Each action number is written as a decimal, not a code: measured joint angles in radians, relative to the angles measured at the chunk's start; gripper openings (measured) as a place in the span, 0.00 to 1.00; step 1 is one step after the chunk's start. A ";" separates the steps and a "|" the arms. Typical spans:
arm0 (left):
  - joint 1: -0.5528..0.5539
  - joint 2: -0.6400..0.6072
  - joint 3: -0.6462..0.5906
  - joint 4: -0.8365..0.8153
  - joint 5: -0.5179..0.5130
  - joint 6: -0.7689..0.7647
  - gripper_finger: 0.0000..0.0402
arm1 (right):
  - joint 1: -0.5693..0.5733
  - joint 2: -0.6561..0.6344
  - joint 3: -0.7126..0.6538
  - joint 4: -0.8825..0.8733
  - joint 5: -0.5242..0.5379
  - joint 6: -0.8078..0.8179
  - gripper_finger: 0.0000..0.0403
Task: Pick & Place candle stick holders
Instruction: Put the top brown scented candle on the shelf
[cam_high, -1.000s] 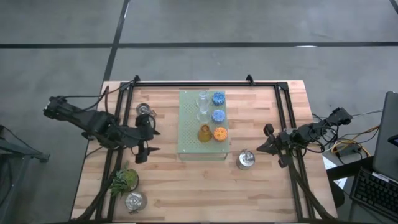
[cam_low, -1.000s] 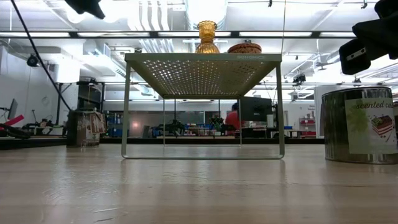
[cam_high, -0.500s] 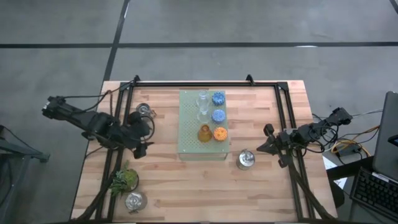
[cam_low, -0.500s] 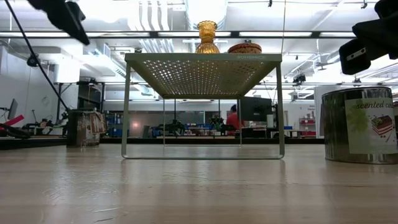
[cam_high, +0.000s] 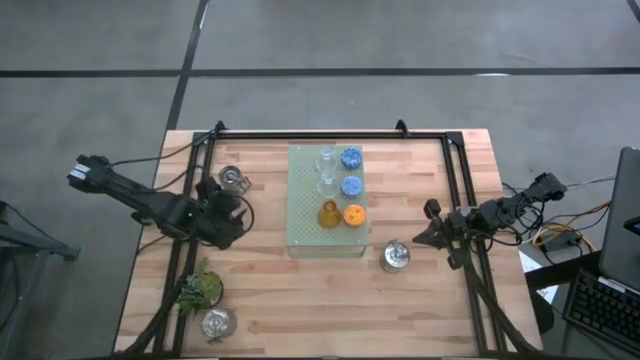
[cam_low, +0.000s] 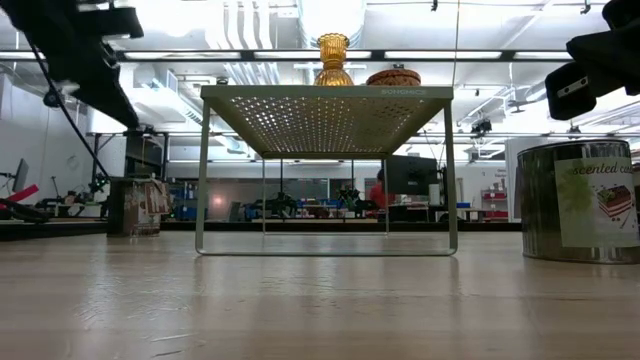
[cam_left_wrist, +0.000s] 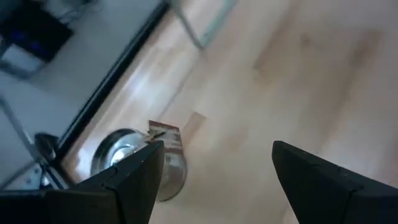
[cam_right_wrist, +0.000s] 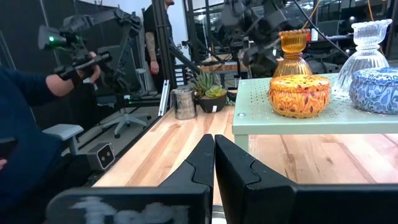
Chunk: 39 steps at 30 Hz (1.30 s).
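In my left wrist view alone, shiny round silver candle holder (cam_left_wrist: 140, 163) sits beyond my spread left gripper (cam_left_wrist: 214, 180), untouched.

The right hand (cam_right_wrist: 214, 163) has its two dark fingers pressed together above the wooden surface (cam_right_wrist: 186, 140). On the pale green board (cam_right_wrist: 298, 118) stand an orange holder (cam_right_wrist: 299, 95), an amber holder (cam_right_wrist: 293, 53), a clear glass holder (cam_right_wrist: 369, 51) and a blue holder (cam_right_wrist: 375, 89).

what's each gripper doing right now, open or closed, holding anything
left gripper: open, empty, above the table near a silver holder.
right gripper: closed, empty, at the table's right side.
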<state>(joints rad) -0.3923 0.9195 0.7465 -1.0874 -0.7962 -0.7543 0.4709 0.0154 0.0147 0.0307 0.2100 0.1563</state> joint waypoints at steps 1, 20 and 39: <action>0.001 0.000 -0.024 0.034 -0.019 -0.045 0.75 | 0.000 0.000 0.000 0.000 0.000 0.000 0.02; -0.141 -0.001 -0.155 0.577 0.274 0.100 0.75 | 0.000 0.000 0.000 0.000 0.000 0.000 0.02; -0.173 0.000 -0.198 0.032 -0.168 -0.702 0.87 | 0.000 0.000 0.000 0.000 0.000 0.000 0.02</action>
<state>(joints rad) -0.5649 0.9192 0.5485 -1.0557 -0.9643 -1.4558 0.4709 0.0154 0.0148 0.0307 0.2099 0.1566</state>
